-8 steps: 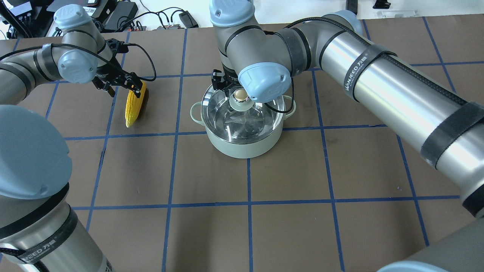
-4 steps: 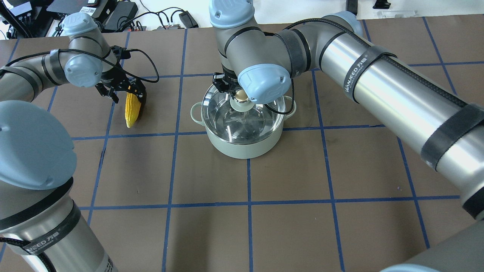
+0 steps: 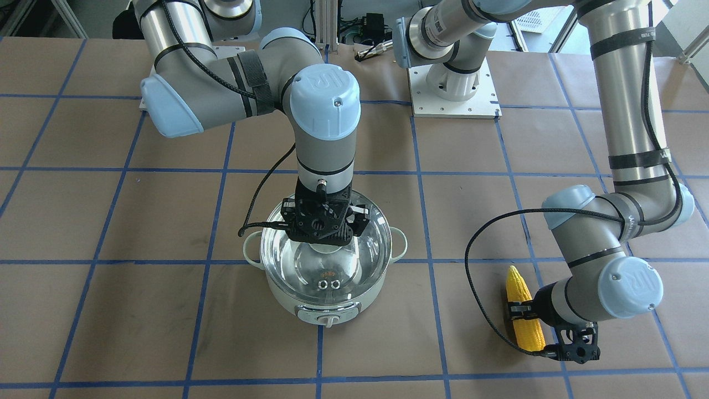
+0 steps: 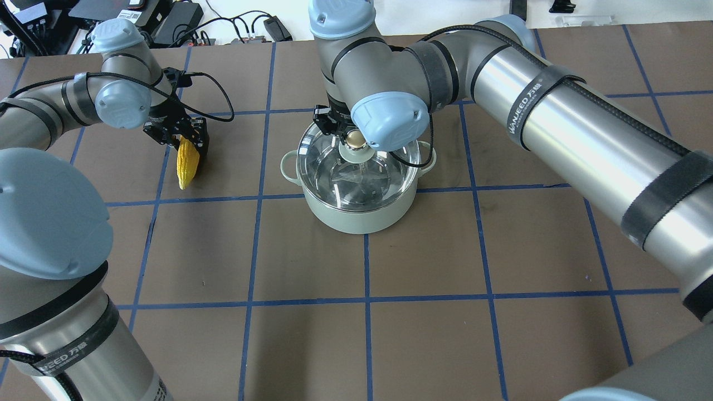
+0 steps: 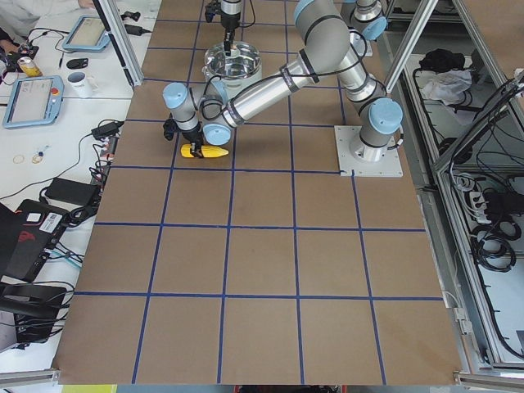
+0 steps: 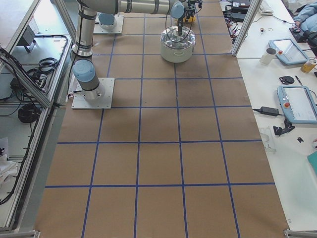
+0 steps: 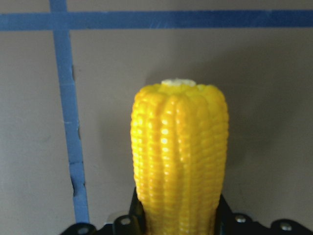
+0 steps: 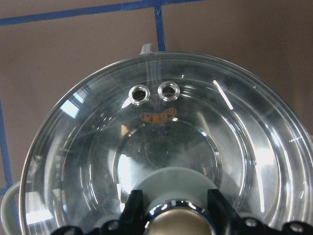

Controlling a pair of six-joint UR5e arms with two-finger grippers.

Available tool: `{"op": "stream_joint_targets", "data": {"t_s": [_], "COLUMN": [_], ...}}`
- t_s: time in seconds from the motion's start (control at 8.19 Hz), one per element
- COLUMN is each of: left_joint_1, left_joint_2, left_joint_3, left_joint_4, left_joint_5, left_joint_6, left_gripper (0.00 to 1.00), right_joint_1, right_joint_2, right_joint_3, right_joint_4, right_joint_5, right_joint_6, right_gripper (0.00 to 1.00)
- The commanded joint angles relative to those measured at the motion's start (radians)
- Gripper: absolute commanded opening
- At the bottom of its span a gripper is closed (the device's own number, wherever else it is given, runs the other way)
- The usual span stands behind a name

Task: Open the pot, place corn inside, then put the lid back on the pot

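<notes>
The mint-green pot [image 4: 362, 220] stands mid-table with the clear glass lid [image 4: 356, 178] on it. My right gripper [image 4: 346, 133] is down over the lid, its fingers shut on either side of the beige knob [image 4: 353, 139]. The right wrist view shows the lid [image 8: 171, 127] with both vent holes, and the knob between the fingers [image 8: 134, 205]. The yellow corn [image 4: 184, 164] is on the table left of the pot. My left gripper [image 4: 187, 138] is shut on its middle. The left wrist view shows the corn [image 7: 178, 161] clamped, its thick end pointing away.
The table is brown with blue grid tape. Cables and power bricks [image 4: 178, 22] lie beyond its far edge. My right arm's forearm [image 4: 557, 122] spans the table's right half above the surface. Both arm bases [image 3: 451, 83] stand on the robot's side.
My left gripper came down over the corn's middle and closed on it; the corn shifted a little left. My right gripper stayed at the lid knob.
</notes>
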Motion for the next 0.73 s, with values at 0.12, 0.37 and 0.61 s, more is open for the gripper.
{"op": "stream_joint_targets", "data": {"t_s": [0.12,0.37,0.61], "left_joint_1": [-0.006,-0.055,-0.188], "left_joint_2": [0.090,0.185,0.265], "left_joint_3": [0.007,0.030,0.043], "left_joint_4": [-0.061,-0.142,-0.143], "left_joint_5": [-0.003,-0.006,-0.007], "left_joint_6": [-0.086,-0.201,-0.330], "left_gripper": [0.00,0.00,0.00], "right_joint_1": [-0.053,-0.182,-0.346], "right_joint_2": [-0.108,-0.157,-0.224], "right_joint_3": [-0.039,-0.038,-0.036], "right_joint_4": [0.065,0.134,0.220], "right_joint_5": [-0.003,0.016,0.038], "right_joint_6": [-0.115,-0.233,-0.403], "right_gripper": [0.29,0.27,0.26]}}
